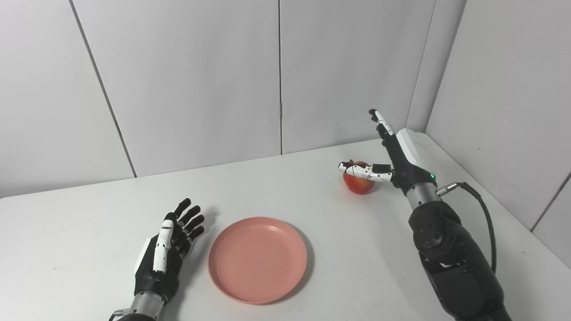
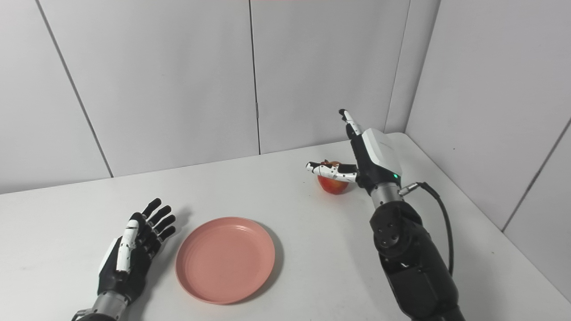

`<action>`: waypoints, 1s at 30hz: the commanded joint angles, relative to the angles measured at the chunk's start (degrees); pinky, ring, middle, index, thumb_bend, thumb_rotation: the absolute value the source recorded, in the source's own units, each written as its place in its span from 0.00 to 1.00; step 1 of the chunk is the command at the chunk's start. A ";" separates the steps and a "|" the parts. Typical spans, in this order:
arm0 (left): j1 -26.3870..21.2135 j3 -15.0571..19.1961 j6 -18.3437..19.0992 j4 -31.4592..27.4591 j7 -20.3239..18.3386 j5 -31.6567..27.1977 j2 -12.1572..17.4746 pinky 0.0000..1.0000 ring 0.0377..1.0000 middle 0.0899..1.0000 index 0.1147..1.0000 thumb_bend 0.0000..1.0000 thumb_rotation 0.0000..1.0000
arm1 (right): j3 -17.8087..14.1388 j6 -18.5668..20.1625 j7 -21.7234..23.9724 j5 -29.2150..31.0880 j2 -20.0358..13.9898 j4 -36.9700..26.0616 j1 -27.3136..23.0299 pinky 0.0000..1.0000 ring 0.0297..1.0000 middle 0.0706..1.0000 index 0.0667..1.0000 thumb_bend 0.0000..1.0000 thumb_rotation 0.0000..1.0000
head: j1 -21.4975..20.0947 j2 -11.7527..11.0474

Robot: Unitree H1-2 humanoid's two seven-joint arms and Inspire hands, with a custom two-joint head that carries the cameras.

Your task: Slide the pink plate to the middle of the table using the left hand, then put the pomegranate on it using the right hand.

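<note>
Pomegranate — a red-orange fruit resting on the white table toward its far right, well apart from the pink plate. The plate lies flat near the front edge, roughly at the centre of the table's width, with nothing on it; judged from this position, the sliding step appears complete or nearly so.

Left hand — lies low just beside the plate's left rim, fingers spread and extended, holding nothing. Whether it rests on the table or hovers slightly above cannot be told. Its place beside the rim, not upon it, is consistent with a hand that pushes a plate sideways instead of lifting it.

Right hand — open, raised beside the pomegranate on the fruit's right. The fingers point upward and away while the thumb extends horizontally across the top of the fruit as seen from the head cameras; actual contact cannot be confirmed. This wide spread is judged a pre-grasp posture: the hand must open beyond the fruit's width before closing round it.

Next requirement, as a judgement: the fingers must wrap the fruit's far side against the thumb. A round, smooth fruit may roll away if touched on one side only, so a centred closure matters.
</note>
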 commanded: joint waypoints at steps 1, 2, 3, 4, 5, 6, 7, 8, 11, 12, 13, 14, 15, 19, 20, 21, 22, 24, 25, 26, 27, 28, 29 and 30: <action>1.54 0.11 2.91 1.52 0.32 -0.01 0.82 0.89 0.88 0.88 0.87 0.37 1.00 | -0.16 0.55 -0.23 -0.08 -1.70 0.39 -3.12 0.79 0.90 0.94 0.96 0.86 0.46 | 0.03 0.23; 1.52 0.08 2.77 1.58 0.21 -0.01 0.88 0.89 0.88 0.88 0.88 0.37 1.00 | -0.05 0.78 -0.01 0.01 -1.72 1.01 -3.33 0.80 0.90 0.94 0.96 0.86 0.46 | 0.05 0.33; 1.51 0.04 2.67 1.62 0.14 0.00 0.93 0.89 0.88 0.88 0.88 0.37 1.00 | 0.04 0.92 0.13 0.07 -1.74 1.43 -3.48 0.80 0.90 0.95 0.96 0.86 0.45 | 0.05 0.33; 1.50 0.03 2.67 1.59 0.17 0.05 0.95 0.89 0.88 0.89 0.88 0.37 1.00 | 0.14 1.04 0.40 0.17 -1.76 2.00 -3.68 0.80 0.91 0.95 0.96 0.86 0.45 | -0.01 0.56; 1.52 0.05 2.86 1.46 0.25 0.01 0.93 0.89 0.88 0.88 0.88 0.37 1.00 | 0.30 1.26 0.66 0.16 -1.80 2.62 -3.92 0.78 0.90 0.95 0.97 0.87 0.45 | -0.04 0.66; 1.52 0.09 3.09 1.34 0.36 -0.03 0.89 0.89 0.88 0.88 0.87 0.37 1.00 | 0.41 1.41 0.87 0.16 -1.81 3.20 -4.13 0.78 0.90 0.96 0.97 0.88 0.44 | -0.04 0.66; 1.53 0.10 3.23 1.23 0.48 -0.01 0.85 0.89 0.88 0.88 0.87 0.37 1.00 | 0.50 1.50 0.97 0.17 -1.81 3.82 -4.36 0.78 0.90 0.96 0.97 0.88 0.44 | -0.22 0.82; 1.52 0.10 3.29 1.20 0.56 0.04 0.84 0.89 0.88 0.88 0.87 0.37 1.00 | 0.56 1.50 0.98 0.31 -1.78 4.40 -4.56 0.79 0.91 0.96 0.97 0.89 0.43 | -0.22 0.82; 1.42 0.20 3.42 1.30 0.77 0.05 0.78 0.89 0.88 0.88 0.87 0.37 1.00 | 1.00 1.70 0.80 0.45 -1.78 6.20 -5.18 0.79 0.91 0.96 0.97 0.89 0.42 | -0.22 0.82; 1.36 0.29 3.54 1.36 0.83 -0.04 0.73 0.89 0.88 0.88 0.87 0.37 1.00 | 1.24 1.76 0.70 0.33 -1.84 6.97 -5.43 0.79 0.91 0.96 0.97 0.90 0.42 | -0.22 0.82; 1.31 0.31 3.65 1.39 0.86 -0.08 0.68 0.89 0.88 0.88 0.87 0.37 1.00 | 1.40 1.68 0.64 0.38 -1.97 7.71 -5.68 0.79 0.91 0.96 0.96 0.90 0.42 | -0.20 0.94; 1.27 0.33 3.71 1.41 0.86 -0.09 0.64 0.89 0.88 0.88 0.87 0.37 1.00 | 1.52 1.60 0.58 0.46 -2.07 8.19 -5.83 0.80 0.91 0.96 0.96 0.90 0.42 | -0.20 0.94; 1.25 0.28 3.65 1.46 0.75 -0.08 0.68 0.89 0.88 0.88 0.87 0.37 1.00 | 1.54 1.59 0.64 0.73 -2.19 8.87 -6.10 0.80 0.91 0.96 0.96 0.90 0.42 | -0.22 1.06; 1.32 0.22 3.58 1.34 0.58 -0.06 0.80 0.89 0.88 0.88 0.87 0.37 1.00 | 1.50 1.50 0.42 1.39 -2.53 11.23 -6.93 0.80 0.91 0.96 0.97 0.90 0.41 | -0.26 1.30; 1.34 0.23 3.62 1.29 0.58 -0.08 0.81 0.89 0.88 0.88 0.87 0.37 1.00 | 1.59 1.50 0.30 1.37 -2.64 11.66 -7.08 0.80 0.91 0.96 0.97 0.90 0.42 | -0.26 1.30; 1.34 0.23 3.62 1.34 0.52 -0.10 0.86 0.89 0.88 0.88 0.87 0.37 1.00 | 1.69 1.66 0.11 1.27 -2.74 12.34 -7.34 0.80 0.91 0.96 0.97 0.90 0.42 | -0.20 1.41; 1.35 0.22 3.68 1.32 0.46 -0.13 0.92 0.89 0.88 0.88 0.87 0.37 1.00 | 1.77 1.79 -0.08 1.23 -2.81 12.94 -7.57 0.81 0.91 0.96 0.97 0.90 0.42 | -0.16 1.45; 1.41 0.21 3.83 1.13 0.52 -0.12 0.95 0.89 0.88 0.88 0.87 0.38 1.00 | 1.86 2.00 -0.29 1.33 -2.90 13.81 -7.91 0.81 0.91 0.96 0.97 0.90 0.42 | -0.15 1.54; 1.46 0.19 3.90 1.01 0.56 -0.10 0.96 0.89 0.88 0.88 0.87 0.38 1.00 | 1.85 2.14 -0.32 1.46 -2.94 14.28 -8.10 0.81 0.91 0.96 0.97 0.90 0.42 | -0.17 1.56; 1.52 0.16 3.98 0.88 0.59 -0.07 1.00 0.89 0.88 0.88 0.87 0.38 1.00 | 1.89 2.35 -0.32 1.50 -2.96 14.71 -8.29 0.81 0.91 0.96 0.97 0.91 0.42 | -0.23 1.60; 1.57 0.16 4.08 0.76 0.66 -0.05 1.02 0.89 0.88 0.88 0.87 0.38 1.00 | 1.98 2.52 -0.42 1.46 -2.99 15.17 -8.48 0.81 0.91 0.96 0.97 0.91 0.43 | -0.28 1.65; 1.55 0.13 4.06 0.82 0.56 -0.09 1.09 0.89 0.88 0.88 0.87 0.38 1.00 | 2.06 2.57 -0.56 1.45 -2.99 15.61 -8.66 0.80 0.91 0.96 0.97 0.91 0.43 | -0.28 1.65; 1.56 0.13 4.07 0.83 0.50 -0.13 1.13 0.89 0.88 0.88 0.87 0.38 1.00 | 2.19 2.69 -0.75 1.32 -2.99 16.03 -8.87 0.80 0.91 0.96 0.97 0.91 0.43 | -0.29 1.71; 1.56 0.13 4.10 0.85 0.44 -0.19 1.17 0.89 0.88 0.88 0.87 0.38 1.00 | 2.28 2.82 -0.94 1.26 -2.95 16.42 -9.08 0.80 0.91 0.96 0.97 0.91 0.43 | -0.27 1.82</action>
